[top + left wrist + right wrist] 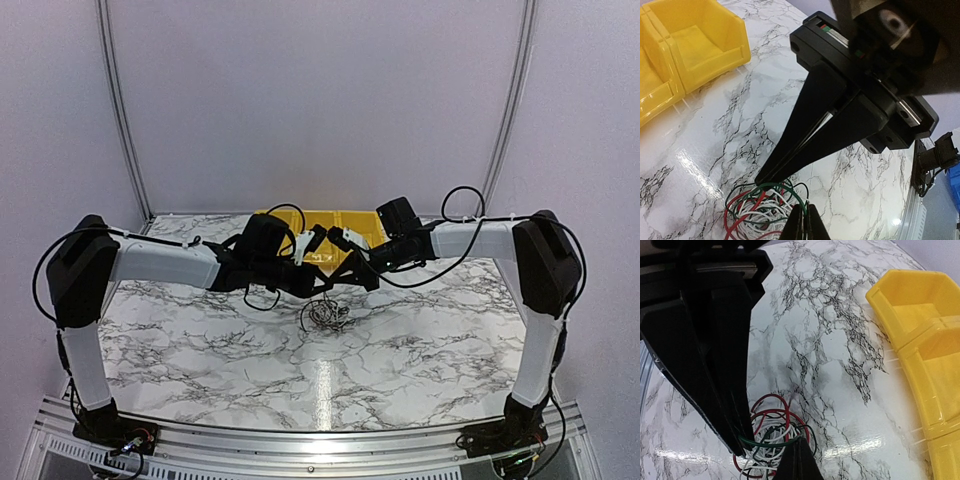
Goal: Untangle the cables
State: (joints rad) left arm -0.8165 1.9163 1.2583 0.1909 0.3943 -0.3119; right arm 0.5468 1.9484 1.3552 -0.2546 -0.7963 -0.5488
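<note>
Left wrist camera, nearest first: the left gripper [805, 207] has its fingers pressed together at the bottom edge, seemingly nipping a strand of the cables [752, 212]. These are a small bunch of red, white, green and black loops lying on the marble table [705, 145], about mid-table. Just beyond, the right gripper [762, 180] comes down with its fingers likewise closed to a point, tips well above the bunch, apparently on a green loop. Further back, well apart from the tangle, stand the yellow bins [695, 45]. The wires look very light, limp and springy, so they should slide and snag instead of resisting, and a pull may drag the whole bunch. Best taken on one outer loop each, at opposite sides, and drawn apart gently.
</note>
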